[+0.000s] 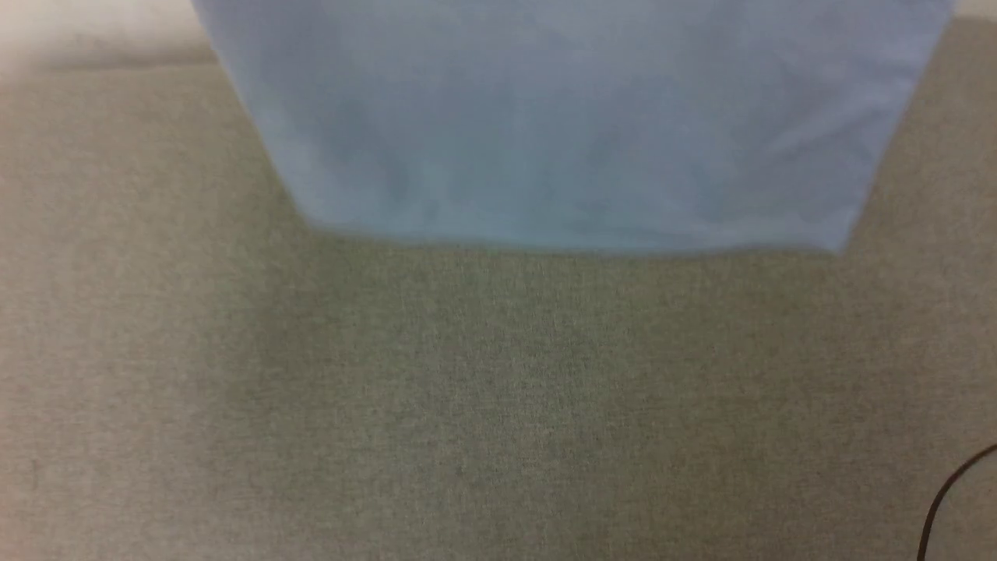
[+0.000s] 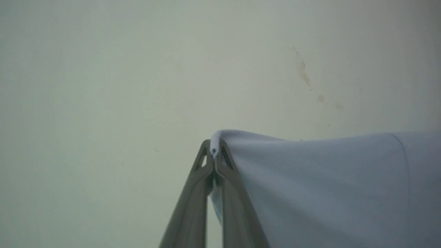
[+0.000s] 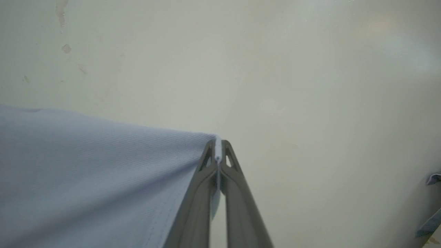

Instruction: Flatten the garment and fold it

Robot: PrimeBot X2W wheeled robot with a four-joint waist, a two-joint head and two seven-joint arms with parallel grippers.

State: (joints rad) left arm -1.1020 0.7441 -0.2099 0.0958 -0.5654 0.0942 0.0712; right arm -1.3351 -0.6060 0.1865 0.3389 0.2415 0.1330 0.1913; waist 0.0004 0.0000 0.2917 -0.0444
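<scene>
found garment [image 1: 568, 125] spread as a wide light blue sheet across top of head view, blurred, with a straight lower edge over grey woven surface [image 1: 498, 405]. cannot tell whether touching it. spotted thin dark cable [image 1: 946, 499] at lower right corner. saw left gripper [image 2: 214, 151] clenched on a white-edged corner of garment, fingers pressed together, with cloth drawn off to the right of left wrist view. saw right gripper [image 3: 218, 151] pinched the same way on another corner, with cloth drawn off to the left of right wrist view. logged pale wall [image 2: 103, 86] behind both, marked with small stains [image 2: 303, 72].
</scene>
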